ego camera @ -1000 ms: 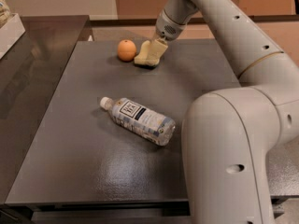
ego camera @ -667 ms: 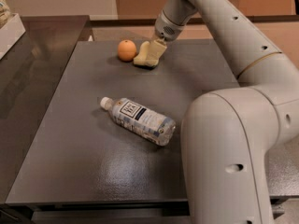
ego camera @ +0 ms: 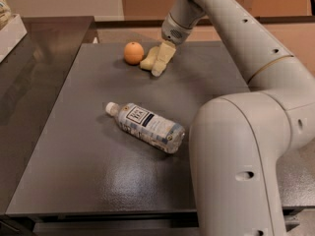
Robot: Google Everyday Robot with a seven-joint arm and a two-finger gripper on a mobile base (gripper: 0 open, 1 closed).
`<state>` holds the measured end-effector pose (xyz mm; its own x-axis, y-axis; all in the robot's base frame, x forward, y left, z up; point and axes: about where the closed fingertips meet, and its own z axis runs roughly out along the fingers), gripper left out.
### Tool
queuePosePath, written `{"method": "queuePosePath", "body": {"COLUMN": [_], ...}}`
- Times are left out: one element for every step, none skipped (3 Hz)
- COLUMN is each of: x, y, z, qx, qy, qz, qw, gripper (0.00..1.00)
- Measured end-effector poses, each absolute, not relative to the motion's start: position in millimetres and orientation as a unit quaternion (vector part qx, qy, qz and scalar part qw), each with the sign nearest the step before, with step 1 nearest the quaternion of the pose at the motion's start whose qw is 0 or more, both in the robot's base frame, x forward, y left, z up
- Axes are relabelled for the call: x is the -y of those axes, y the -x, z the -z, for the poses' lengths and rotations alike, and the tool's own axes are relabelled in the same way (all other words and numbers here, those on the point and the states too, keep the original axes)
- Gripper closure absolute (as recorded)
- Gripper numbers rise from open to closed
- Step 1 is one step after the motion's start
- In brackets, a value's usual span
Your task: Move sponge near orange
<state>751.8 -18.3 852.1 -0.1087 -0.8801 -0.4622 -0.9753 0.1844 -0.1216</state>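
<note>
The orange (ego camera: 133, 52) sits at the far middle of the dark grey table (ego camera: 74, 146). The pale yellow sponge (ego camera: 147, 62) lies on the table just right of the orange, a small gap between them. My gripper (ego camera: 159, 67) reaches down from the arm at the far side and is at the sponge's right edge, touching or overlapping it. Part of the sponge is hidden behind the gripper.
A clear water bottle (ego camera: 146, 127) with a white cap lies on its side in the middle of the table. My arm's large white links (ego camera: 236, 146) fill the right side. A white container (ego camera: 10, 33) stands at the far left on a neighbouring counter.
The gripper has opened, and the sponge is still beside the orange. The bottle and the orange have not moved.
</note>
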Motion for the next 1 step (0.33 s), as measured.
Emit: {"method": "queuePosePath", "body": {"x": [18.2], "y": [-751.8], "z": [-852.0], "qx": [-0.737], "qy": [0.630], "qz": [-0.107], "qw": [0.222], "gripper": [0.00]}}
